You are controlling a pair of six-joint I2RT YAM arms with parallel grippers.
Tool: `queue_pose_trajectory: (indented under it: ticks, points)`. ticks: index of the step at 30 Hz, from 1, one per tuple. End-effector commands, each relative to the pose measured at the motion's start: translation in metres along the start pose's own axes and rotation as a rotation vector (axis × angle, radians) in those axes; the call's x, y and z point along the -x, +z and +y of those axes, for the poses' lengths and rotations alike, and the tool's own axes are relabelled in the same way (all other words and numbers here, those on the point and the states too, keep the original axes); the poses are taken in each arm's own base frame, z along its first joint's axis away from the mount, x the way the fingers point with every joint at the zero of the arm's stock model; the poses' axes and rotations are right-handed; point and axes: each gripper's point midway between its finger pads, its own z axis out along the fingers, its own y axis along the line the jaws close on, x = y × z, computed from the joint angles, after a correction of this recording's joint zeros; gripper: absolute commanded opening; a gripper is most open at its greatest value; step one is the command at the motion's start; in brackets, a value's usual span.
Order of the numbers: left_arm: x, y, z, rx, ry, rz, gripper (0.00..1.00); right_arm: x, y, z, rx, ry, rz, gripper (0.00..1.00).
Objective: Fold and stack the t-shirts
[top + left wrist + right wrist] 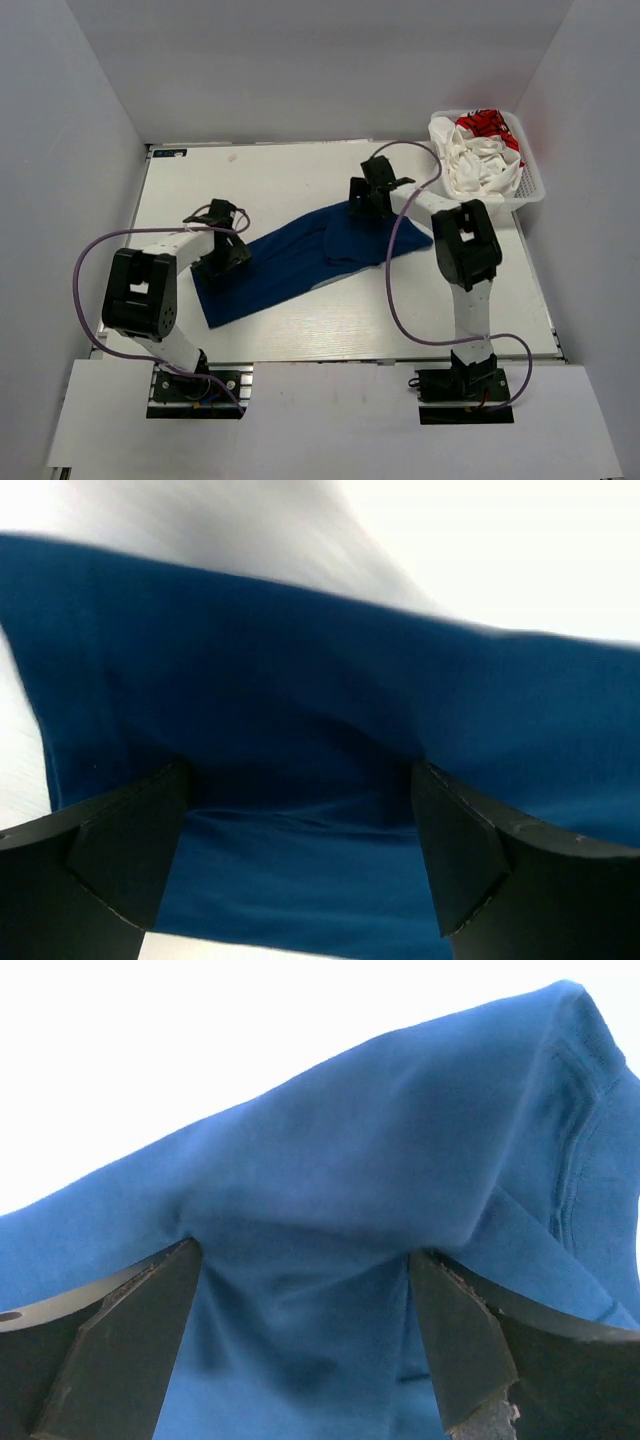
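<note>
While low over blue t-shirt (290, 265) — left end effector (300, 775), right end effector (305, 1250) agape.

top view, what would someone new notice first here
The royal blue t-shirt sprawled diagonally across the white table, with the left gripper and right gripper open over its two ends. Next, the white basket at the far right corner, stuffed with the crumpled white t-shirt with red print.

Plain royal blue t-shirt (280, 270); white t-shirt (478, 162) with red print; white mesh basket (534, 190); white table (280, 175)
</note>
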Motion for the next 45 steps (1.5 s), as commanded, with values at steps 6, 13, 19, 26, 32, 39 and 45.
queue_pose_trajectory:
  ticks: [6, 13, 19, 26, 32, 39, 45]
  points:
    - [-0.152, -0.027, 0.002, -0.028, 0.132, 0.482, 1.0, 0.07, 0.078, -0.008, 0.028, -0.196, -0.044, 0.9]
    - [-0.097, -0.127, -0.041, -0.373, 0.428, 0.163, 1.0, 0.141, 0.036, 0.044, 0.299, -0.295, -0.244, 0.9]
    - [-0.104, -0.139, -0.081, -0.579, 0.575, 0.116, 1.0, 0.123, -0.016, 0.03, 0.257, -0.183, -0.217, 0.9]
    - [-0.125, -0.081, -0.077, -0.322, 0.758, 0.173, 1.0, 0.051, -0.031, 0.001, 0.179, -0.091, -0.05, 0.9]
    - [-0.137, -0.058, -0.071, -0.182, 0.794, 0.214, 0.97, 0.028, -0.005, 0.001, 0.179, -0.091, 0.033, 0.9]
    - [-0.207, -0.036, -0.07, -0.195, 0.912, 0.423, 0.92, 0.026, 0.041, 0.008, 0.18, -0.115, 0.116, 0.9]
    - [-0.264, -0.066, -0.138, -0.439, 0.986, 0.528, 0.92, 0.077, 0.078, 0.076, 0.348, -0.192, 0.042, 0.9]
